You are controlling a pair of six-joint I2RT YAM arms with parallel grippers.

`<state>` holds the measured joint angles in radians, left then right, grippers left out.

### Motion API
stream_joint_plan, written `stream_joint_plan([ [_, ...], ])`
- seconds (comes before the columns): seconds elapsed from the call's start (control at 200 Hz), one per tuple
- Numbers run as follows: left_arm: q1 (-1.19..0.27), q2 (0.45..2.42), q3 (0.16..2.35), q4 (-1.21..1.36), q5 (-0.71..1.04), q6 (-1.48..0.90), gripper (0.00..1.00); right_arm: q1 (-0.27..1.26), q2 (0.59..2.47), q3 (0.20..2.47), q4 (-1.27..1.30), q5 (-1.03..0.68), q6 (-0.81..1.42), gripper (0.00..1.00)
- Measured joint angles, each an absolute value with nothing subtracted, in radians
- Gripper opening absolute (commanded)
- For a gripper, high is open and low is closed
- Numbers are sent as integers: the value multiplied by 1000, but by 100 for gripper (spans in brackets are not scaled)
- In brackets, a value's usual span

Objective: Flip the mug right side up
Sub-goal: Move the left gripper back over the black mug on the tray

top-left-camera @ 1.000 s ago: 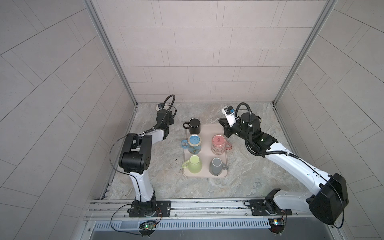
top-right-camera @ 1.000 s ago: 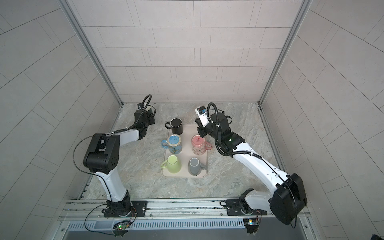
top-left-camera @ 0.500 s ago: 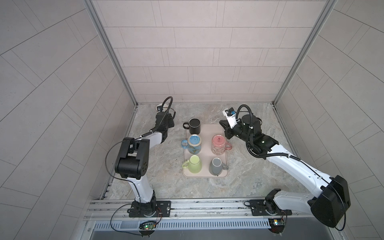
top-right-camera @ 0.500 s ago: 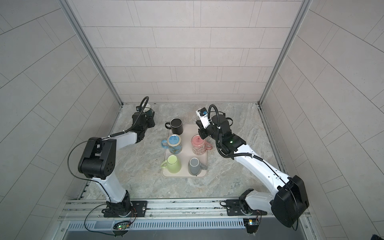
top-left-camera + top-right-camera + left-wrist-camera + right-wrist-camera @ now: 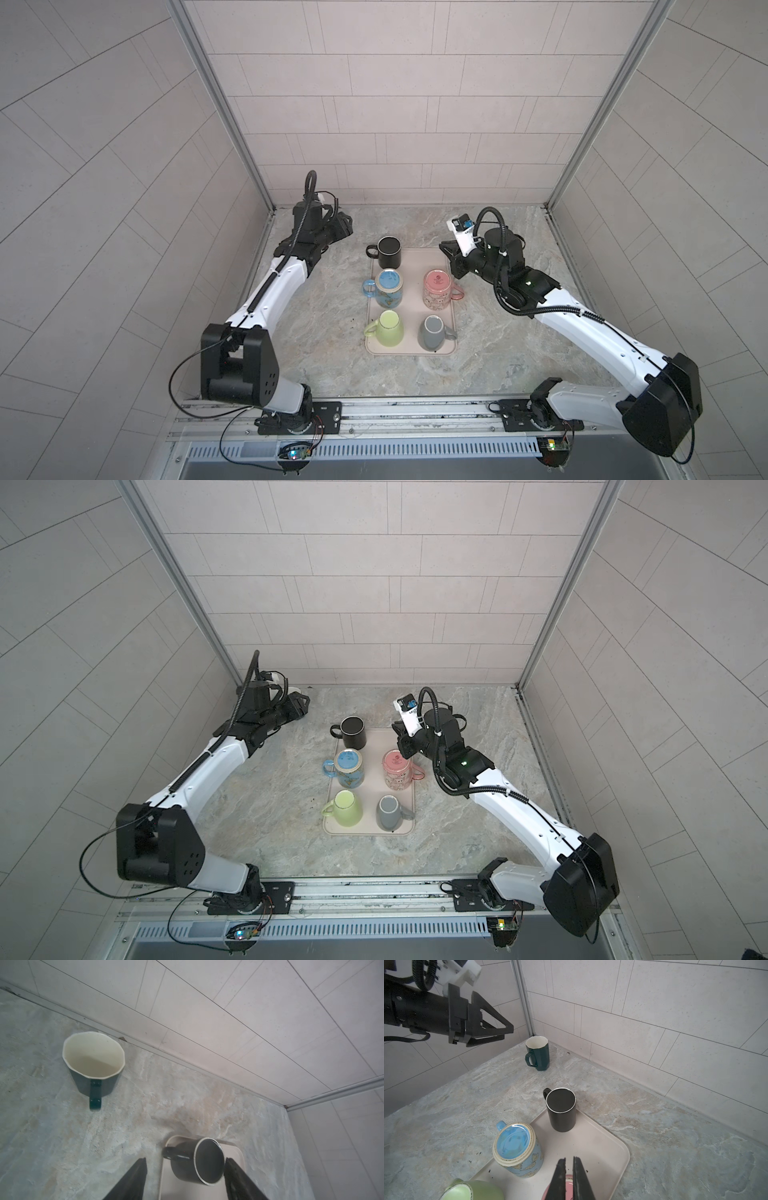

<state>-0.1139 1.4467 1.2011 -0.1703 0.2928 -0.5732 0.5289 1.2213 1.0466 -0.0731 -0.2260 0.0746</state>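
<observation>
At the back left corner of the desk (image 5: pixel 446 1109), the left tool (image 5: pixel 506 1032) hung in the air with its jaws apart and empty. Near it the dark green mug (image 5: pixel 538 1054) stood upright on the desk, well apart from the tray (image 5: pixel 602 1147). Farther right, the right tool (image 5: pixel 569 1165) hung close above the upside-down pink mug (image 5: pixel 436 291), its jaws drawn together, gripping nothing.

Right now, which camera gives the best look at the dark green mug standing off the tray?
The left wrist view. The dark green mug appears largest there, upright, with its cream inside and handle clear. The right wrist view shows it whole but smaller, from the side. In both top views the left arm hides it.
</observation>
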Motion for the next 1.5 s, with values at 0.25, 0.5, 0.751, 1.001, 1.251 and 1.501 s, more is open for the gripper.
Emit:
stream_joint_plan([
  [0.25, -98, 1423, 1130, -162, 543, -898, 74, 524, 1243, 1127, -136, -248, 110, 11],
  [0.5, -50, 1609, 1053, 139, 770, -1325, 74, 489, 1281, 1160, -210, -270, 130, 11],
  [0.751, -44, 1762, 1052, 390, 897, -1660, 73, 457, 1323, 1200, -259, -285, 144, 11],
  [1.001, -44, 1760, 1139, 137, 910, -1583, 73, 439, 1392, 1256, -310, -308, 151, 11],
  [1.251, -44, 1776, 1261, -129, 876, -1484, 73, 423, 1417, 1270, -336, -324, 152, 11],
  [1.501, -44, 1833, 1375, -324, 805, -1428, 73, 391, 1422, 1270, -365, -334, 156, 11],
])
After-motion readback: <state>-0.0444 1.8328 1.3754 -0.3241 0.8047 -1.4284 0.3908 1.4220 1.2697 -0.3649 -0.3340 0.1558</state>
